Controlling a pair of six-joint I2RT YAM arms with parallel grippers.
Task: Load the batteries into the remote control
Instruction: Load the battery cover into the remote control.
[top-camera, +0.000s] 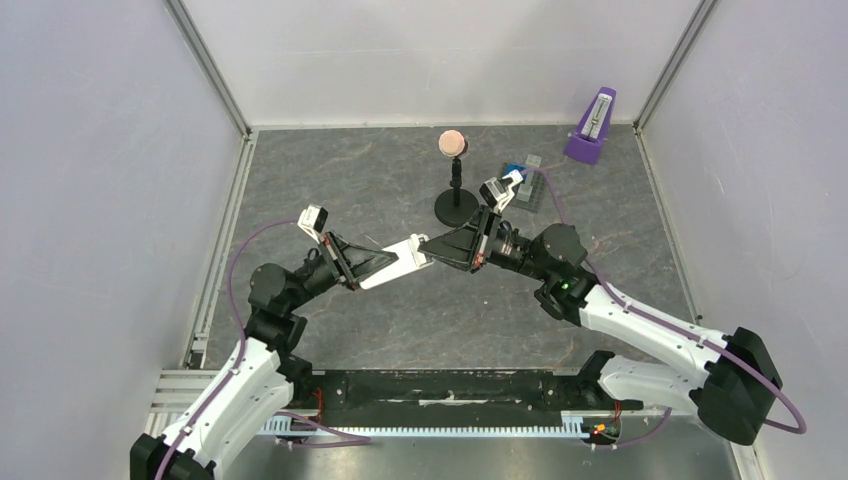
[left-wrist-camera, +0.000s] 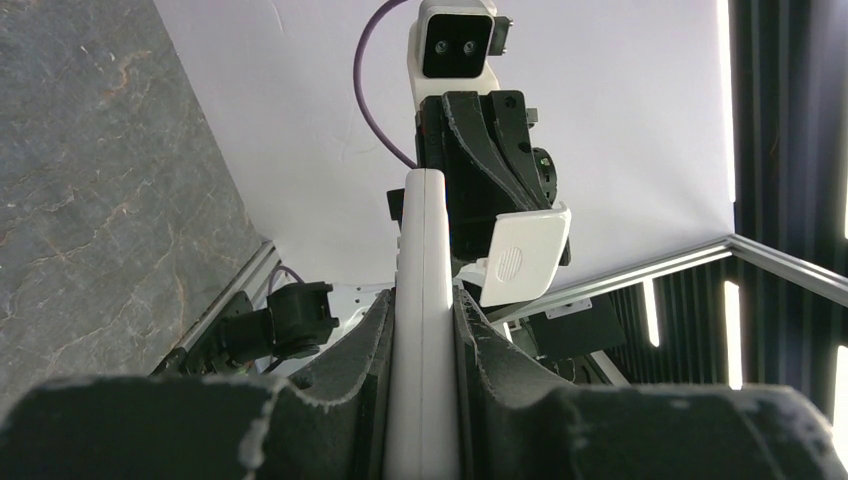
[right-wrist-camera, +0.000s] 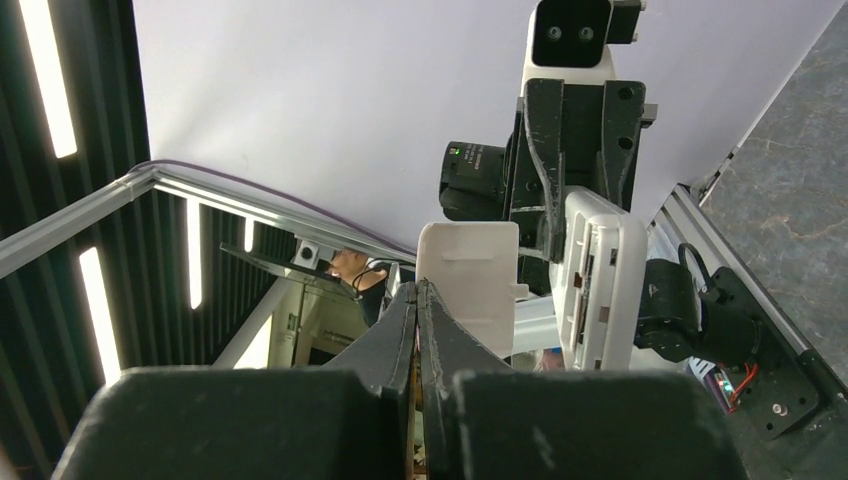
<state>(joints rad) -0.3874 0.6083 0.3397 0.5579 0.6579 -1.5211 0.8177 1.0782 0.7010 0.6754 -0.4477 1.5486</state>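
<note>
The remote control (top-camera: 398, 266) is held off the tabletop (top-camera: 330, 180) near the middle of the cell, pinched by the left pincer (left-wrist-camera: 425, 305). In the left wrist view it is seen edge-on, clamped between the 2 fingers (left-wrist-camera: 475, 332), with its far end sticking out past them. The right pincer (right-wrist-camera: 418, 292) is pressed together on a small white cover (right-wrist-camera: 468, 285), which is held just beside the remote's far end. Whether the 2 parts touch cannot be told. In the top view the 2 pincers are seen tip to tip. Behind them, a black stand with a pink ball (top-camera: 453, 143), a grey plate with blue blocks (top-camera: 524, 186) and a purple object (top-camera: 592, 128) are set on the tabletop.
</note>
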